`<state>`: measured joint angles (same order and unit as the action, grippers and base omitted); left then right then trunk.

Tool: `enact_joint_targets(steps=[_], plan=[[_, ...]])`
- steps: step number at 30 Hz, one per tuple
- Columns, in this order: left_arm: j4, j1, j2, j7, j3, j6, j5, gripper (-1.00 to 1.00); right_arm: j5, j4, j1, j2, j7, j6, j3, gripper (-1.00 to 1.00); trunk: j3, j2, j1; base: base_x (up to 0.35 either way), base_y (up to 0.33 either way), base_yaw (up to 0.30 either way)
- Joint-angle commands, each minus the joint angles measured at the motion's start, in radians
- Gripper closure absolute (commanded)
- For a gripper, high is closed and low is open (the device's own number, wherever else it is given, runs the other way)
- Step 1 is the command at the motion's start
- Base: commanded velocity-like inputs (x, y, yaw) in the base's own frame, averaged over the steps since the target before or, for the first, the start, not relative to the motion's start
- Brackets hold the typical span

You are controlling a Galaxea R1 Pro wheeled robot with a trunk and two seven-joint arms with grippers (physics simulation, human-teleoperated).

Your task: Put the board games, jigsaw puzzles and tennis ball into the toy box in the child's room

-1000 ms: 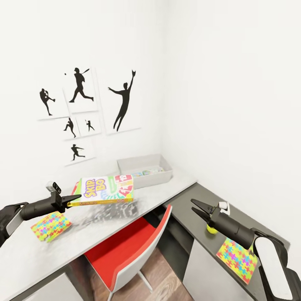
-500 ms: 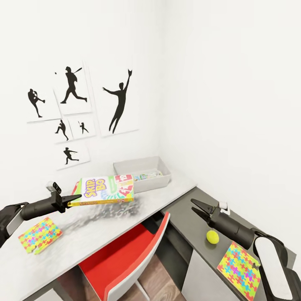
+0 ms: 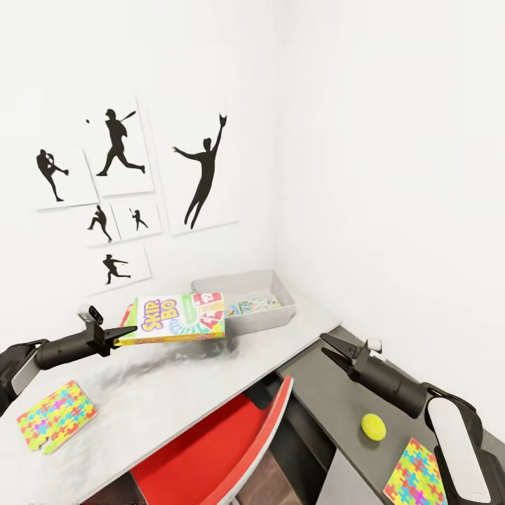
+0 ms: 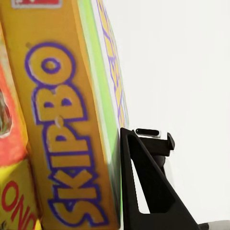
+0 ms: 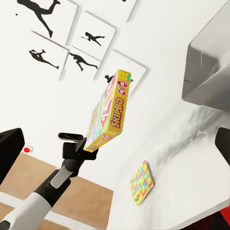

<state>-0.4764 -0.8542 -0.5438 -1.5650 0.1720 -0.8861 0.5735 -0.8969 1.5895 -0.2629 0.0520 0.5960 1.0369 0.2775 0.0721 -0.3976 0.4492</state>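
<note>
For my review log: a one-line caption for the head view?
Left gripper holds the SKIP BO box above the table, short of the toy box.

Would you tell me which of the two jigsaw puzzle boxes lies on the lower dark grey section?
The jigsaw puzzle beside the tennis ball, below the right gripper; the other puzzle lies on the pale desktop.

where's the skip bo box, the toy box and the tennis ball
SKIP BO box (image 3: 175, 318): head view, middle of its printed top face.
toy box (image 3: 261, 320): head view, its near grey wall.
tennis ball (image 3: 373, 426): head view, centre of the ball.
</note>
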Motion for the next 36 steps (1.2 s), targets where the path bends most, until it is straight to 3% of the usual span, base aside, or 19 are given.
enact_joint_targets(steps=[1,11,36], plan=[[0.001,-0.002,-0.001,-0.006,0.006,-0.010,0.003,1.00,0.006,0.000,-0.001,0.000,0.007,0.005,0.002,-1.00,0.002,-0.002,0.001,0.032,0.000,0.257],[0.001,0.003,-0.001,-0.006,0.006,-0.010,0.004,1.00,0.006,0.001,-0.001,0.000,0.008,0.005,0.002,-1.00,0.002,-0.002,0.001,0.008,0.000,0.229],[0.001,0.004,-0.001,-0.006,0.006,-0.010,0.005,1.00,0.006,0.000,-0.001,0.000,0.011,0.005,0.002,-1.00,0.002,-0.002,0.001,0.033,-0.017,0.007]])
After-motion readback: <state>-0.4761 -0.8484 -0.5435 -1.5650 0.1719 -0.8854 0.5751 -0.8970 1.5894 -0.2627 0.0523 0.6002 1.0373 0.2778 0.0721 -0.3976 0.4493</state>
